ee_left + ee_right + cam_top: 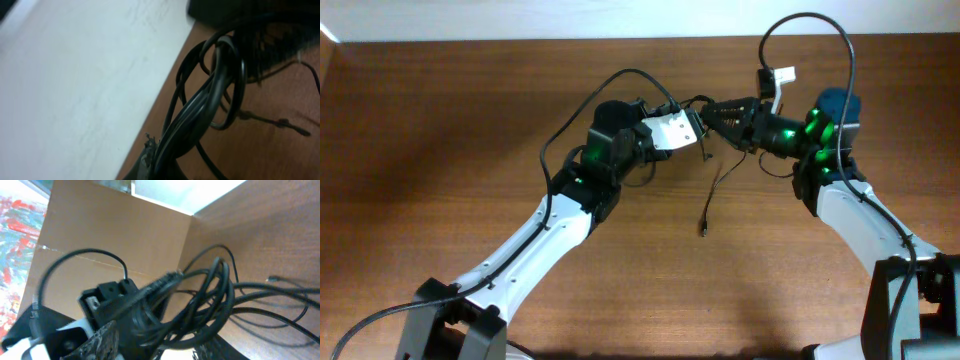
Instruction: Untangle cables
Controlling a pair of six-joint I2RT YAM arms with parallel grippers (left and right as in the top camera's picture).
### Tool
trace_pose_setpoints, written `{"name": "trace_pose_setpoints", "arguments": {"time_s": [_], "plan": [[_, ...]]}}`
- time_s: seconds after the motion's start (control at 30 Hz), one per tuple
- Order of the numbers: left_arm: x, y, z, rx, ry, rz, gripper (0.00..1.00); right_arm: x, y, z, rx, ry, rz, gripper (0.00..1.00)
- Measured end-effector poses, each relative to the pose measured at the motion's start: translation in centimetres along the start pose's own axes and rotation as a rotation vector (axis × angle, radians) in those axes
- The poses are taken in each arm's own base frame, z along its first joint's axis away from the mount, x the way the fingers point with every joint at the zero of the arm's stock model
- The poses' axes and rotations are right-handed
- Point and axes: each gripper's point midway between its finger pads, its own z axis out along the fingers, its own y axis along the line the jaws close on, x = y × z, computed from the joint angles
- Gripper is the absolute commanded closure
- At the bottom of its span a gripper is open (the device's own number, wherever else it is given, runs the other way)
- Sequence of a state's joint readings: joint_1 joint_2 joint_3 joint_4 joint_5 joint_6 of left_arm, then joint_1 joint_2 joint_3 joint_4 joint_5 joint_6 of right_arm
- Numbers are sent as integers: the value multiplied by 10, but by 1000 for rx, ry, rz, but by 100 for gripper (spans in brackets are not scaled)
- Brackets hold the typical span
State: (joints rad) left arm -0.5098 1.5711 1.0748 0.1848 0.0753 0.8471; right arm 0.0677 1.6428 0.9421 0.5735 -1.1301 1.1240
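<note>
My left gripper (697, 132) pinches the cables (202, 105) above the worktop (470, 120); my right gripper (712, 108) meets the bundle, its jaws about half open.

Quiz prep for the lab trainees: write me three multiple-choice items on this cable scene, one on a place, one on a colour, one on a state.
1. Where does the loose plug end of the cables lie?
A) on the table, near the lifted cables
B) across the left arm
C) over the table's edge

2. What colour are the cables?
A) white
B) red
C) black

3. How is the left claw?
A) wide open and empty
B) shut on the cables
C) out of view

Key:
1 A: the overhead view shows it trailing down onto the table.
2 C: they look black in every view.
3 B: in the left wrist view the cables run straight out of it.
</note>
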Motion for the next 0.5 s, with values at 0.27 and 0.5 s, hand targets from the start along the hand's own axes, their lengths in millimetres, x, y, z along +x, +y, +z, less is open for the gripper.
{"name": "trace_pose_setpoints", "arguments": {"time_s": [0.27,0.5], "plan": [[-4,4,0,-18,-12,27,100,8,1,5,-5,29,10,63],[2,7,0,-36,20,31,100,8,2,5,-7,33,11,96]]}}
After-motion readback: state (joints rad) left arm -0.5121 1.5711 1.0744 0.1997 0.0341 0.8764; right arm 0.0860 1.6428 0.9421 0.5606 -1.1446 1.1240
